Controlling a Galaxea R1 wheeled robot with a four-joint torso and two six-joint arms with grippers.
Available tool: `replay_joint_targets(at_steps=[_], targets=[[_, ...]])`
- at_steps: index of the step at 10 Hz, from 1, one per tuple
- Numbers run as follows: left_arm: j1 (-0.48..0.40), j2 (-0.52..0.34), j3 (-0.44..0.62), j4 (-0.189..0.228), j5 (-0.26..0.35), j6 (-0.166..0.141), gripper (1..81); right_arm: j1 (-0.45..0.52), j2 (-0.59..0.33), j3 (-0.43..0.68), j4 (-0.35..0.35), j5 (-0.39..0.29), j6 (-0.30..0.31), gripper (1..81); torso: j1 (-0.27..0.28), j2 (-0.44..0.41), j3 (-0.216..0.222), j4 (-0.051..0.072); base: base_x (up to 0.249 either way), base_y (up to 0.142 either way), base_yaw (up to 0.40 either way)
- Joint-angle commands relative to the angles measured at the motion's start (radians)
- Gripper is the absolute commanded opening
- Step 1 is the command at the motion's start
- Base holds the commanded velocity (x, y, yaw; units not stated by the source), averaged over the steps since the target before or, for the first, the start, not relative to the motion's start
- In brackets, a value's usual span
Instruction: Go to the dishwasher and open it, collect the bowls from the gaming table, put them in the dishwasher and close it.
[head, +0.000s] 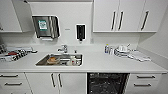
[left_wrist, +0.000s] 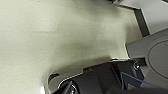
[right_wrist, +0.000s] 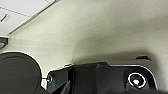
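dishwasher (head: 107, 83) w/ dark open cavity under smooth white counter (head: 100, 62); gripper states not discernible.

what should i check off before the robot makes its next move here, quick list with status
1. Dishwasher open: ok, its dark interior shows under the counter, right of the sink.
2. Robot facing the dishwasher: not ok, the opening sits toward the lower right of the head view, not centred.
3. Bowls in the dishwasher: cannot tell, the interior is too dark to make out.
4. Bowls held by either gripper: cannot tell, the wrist views show floor and robot parts.
5. Gripper fingers open or shut: cannot tell for both.
6. Sink holds items: ok to note, an orange-brown dish lies inside.
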Motion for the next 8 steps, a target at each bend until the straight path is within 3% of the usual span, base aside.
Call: replay_joint_targets(at_steps=[1, 4, 8], targets=[[-0.011, 0.015, -0.036, -0.014, 0.023, 0.003, 81.1, 0.027, -0.018, 0.027, -0.011, -0.028, -0.026, 81.1, -0.064, 0.099, 0.000, 0.000, 0.000, 0.000, 0.000], [0.029, 0.101, -0.128, -0.047, 0.023, 0.003, 81.1, -0.028, 0.052, -0.053, -0.013, -0.028, -0.024, 81.1, -0.115, 0.178, 0.000, 0.000, 0.000, 0.000, 0.000], [0.066, 0.244, -0.310, -0.049, 0.023, 0.003, 81.1, -0.101, 0.192, -0.217, -0.011, -0.020, -0.023, 81.1, -0.207, 0.319, 0.000, 0.000, 0.000, 0.000, 0.000]])
